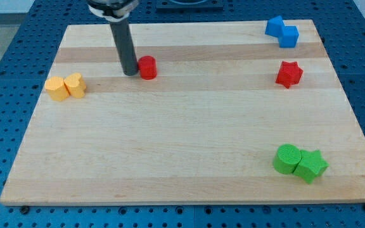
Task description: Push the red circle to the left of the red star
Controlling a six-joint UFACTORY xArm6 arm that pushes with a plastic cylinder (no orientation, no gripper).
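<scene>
No fingers here, just my tip (130, 73) touching the red circle's (147, 67) left side, upper-left on the surface (170, 158). Probably light and slippery; push dead-centre toward the red star (289, 74).

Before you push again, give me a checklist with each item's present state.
1. My tip is just on the view's left side of the small red circle block: ok.
2. Tip touches that block: cannot tell, they look adjacent.
3. The red star block lies far toward the view's right, roughly level: ok.
4. Path between circle and star holds no block: ok.
5. The blue blocks sit above the star, off the line: ok.
6. Circle already left of star, but far: not ok.
</scene>
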